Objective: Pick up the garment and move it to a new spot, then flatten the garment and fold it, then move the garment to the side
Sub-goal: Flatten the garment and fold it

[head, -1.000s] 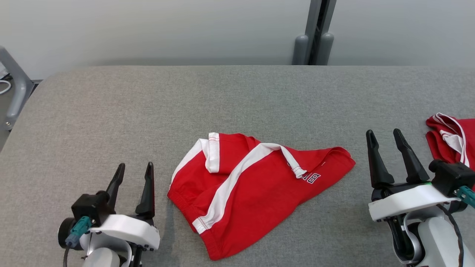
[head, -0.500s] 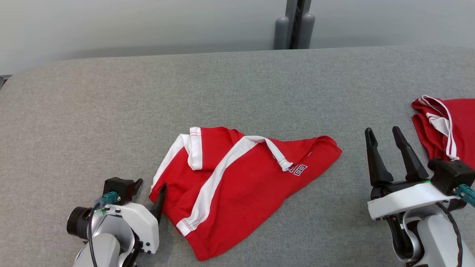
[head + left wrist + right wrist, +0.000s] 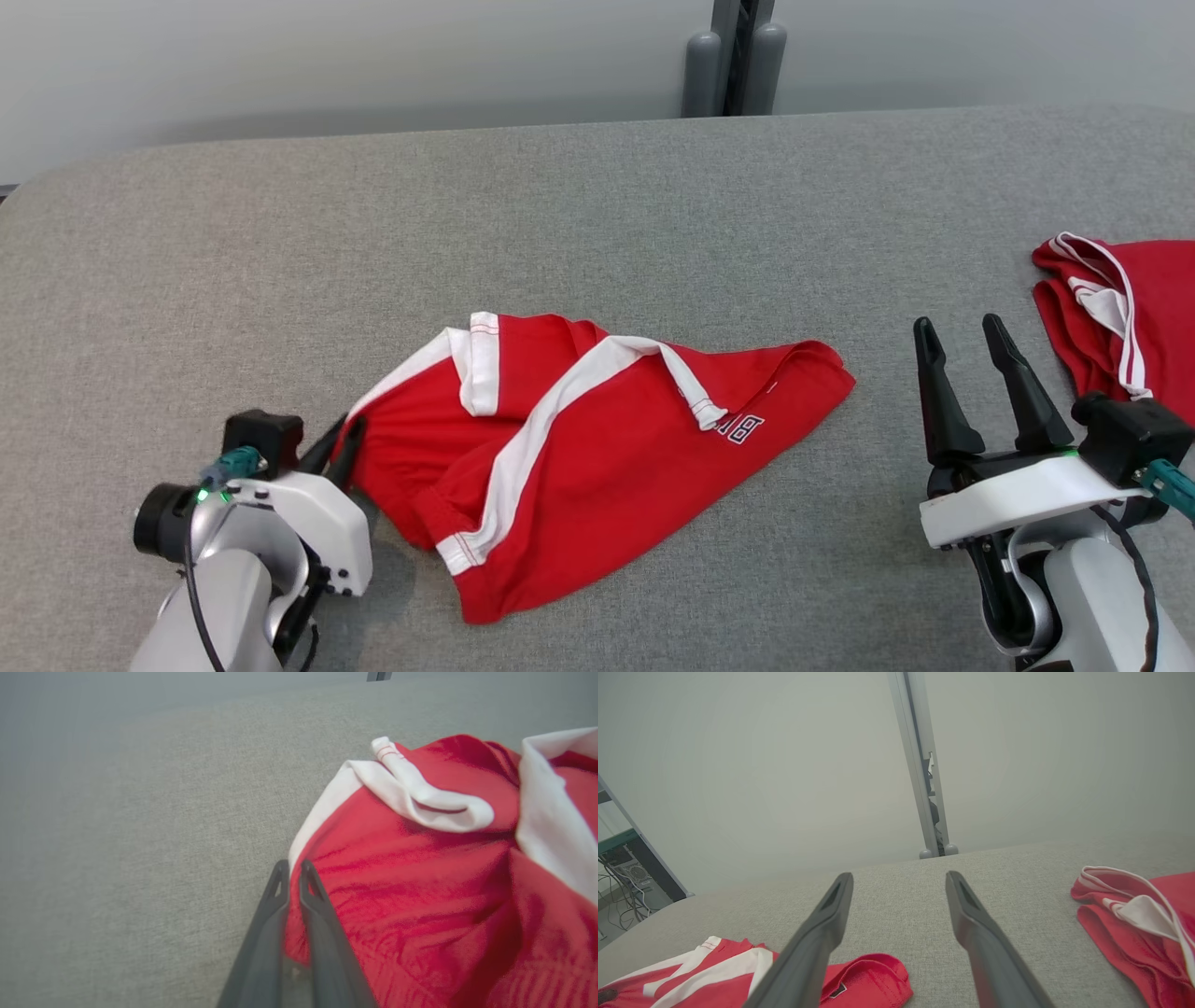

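Observation:
The garment (image 3: 597, 448) is a pair of red shorts with white stripes, lying crumpled in the middle of the grey table (image 3: 560, 215). My left gripper (image 3: 344, 441) is shut on the garment's left edge, and the cloth there is drawn out toward it. In the left wrist view the two fingers (image 3: 280, 896) stand pressed together on the red hem of the garment (image 3: 420, 872). My right gripper (image 3: 962, 341) stands open at the lower right, above bare table, right of the garment and apart from it. Its spread fingers (image 3: 831, 919) hold nothing.
A second red and white garment (image 3: 1120, 308) lies at the table's right edge, just right of my right gripper. A grey post (image 3: 733, 56) stands behind the table's far edge. Shelving and cables (image 3: 621, 877) show off the table's left end.
My left gripper moved in to the garment's left edge, closed on it and pulled that edge leftward. The head camera shifted. The right gripper stayed open.

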`<state>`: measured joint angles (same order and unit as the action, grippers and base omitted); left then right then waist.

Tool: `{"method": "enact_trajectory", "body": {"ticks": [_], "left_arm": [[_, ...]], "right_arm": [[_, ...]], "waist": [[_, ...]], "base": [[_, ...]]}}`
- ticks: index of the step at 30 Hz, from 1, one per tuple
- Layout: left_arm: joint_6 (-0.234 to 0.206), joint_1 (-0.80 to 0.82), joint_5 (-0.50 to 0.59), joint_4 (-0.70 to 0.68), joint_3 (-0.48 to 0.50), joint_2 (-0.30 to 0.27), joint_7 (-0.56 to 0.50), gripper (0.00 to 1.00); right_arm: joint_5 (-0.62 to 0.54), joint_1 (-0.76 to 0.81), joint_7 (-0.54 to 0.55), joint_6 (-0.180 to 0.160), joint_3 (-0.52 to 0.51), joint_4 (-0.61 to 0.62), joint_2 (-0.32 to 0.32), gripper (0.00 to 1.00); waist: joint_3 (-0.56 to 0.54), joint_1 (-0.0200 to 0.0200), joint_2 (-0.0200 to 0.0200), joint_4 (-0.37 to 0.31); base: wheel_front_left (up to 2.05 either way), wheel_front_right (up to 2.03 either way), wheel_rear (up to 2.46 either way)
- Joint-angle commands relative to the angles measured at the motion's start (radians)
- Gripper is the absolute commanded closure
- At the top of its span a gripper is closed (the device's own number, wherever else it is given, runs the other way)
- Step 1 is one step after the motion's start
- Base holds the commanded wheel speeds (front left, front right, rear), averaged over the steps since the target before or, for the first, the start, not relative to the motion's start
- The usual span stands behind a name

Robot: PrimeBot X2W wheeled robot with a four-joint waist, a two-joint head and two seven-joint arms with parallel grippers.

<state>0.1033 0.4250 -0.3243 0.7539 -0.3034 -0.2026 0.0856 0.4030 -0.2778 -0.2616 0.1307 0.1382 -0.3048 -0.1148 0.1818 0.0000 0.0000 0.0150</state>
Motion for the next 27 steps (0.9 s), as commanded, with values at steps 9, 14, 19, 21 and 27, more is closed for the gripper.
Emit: {"method": "enact_trajectory", "body": {"ticks": [9,14,19,21,27], "left_arm": [[-0.038,0.136,0.007,-0.066,0.037,-0.062,0.053,1.00],[-0.099,0.249,-0.009,-0.126,0.104,-0.111,0.058,1.00],[-0.130,0.364,0.019,-0.249,0.110,-0.142,0.042,1.00],[-0.114,0.387,0.034,-0.301,0.073,-0.129,0.011,1.00],[-0.088,0.363,0.053,-0.403,-0.046,-0.043,-0.102,1.00]], "right_arm": [[-0.010,-0.009,-0.004,0.000,-0.003,-0.003,0.006,0.00],[-0.009,-0.015,-0.004,0.000,-0.001,0.003,0.017,0.00],[-0.007,-0.012,-0.004,0.000,-0.008,0.009,0.029,0.00],[-0.006,-0.009,-0.004,0.000,-0.011,0.011,0.031,0.00],[-0.001,-0.016,-0.004,0.000,-0.014,0.015,0.040,0.00]], "waist": [[-0.019,0.0000,0.0000,-0.005],[-0.028,0.0000,0.0000,-0.025],[-0.031,0.0000,0.0000,-0.051],[-0.029,0.0000,0.0000,-0.062],[-0.015,0.0000,0.0000,-0.097]], "base": [[0.00,0.00,0.00],[0.00,0.00,0.00],[0.00,0.00,0.00],[0.00,0.00,0.00],[0.00,0.00,0.00]]}}
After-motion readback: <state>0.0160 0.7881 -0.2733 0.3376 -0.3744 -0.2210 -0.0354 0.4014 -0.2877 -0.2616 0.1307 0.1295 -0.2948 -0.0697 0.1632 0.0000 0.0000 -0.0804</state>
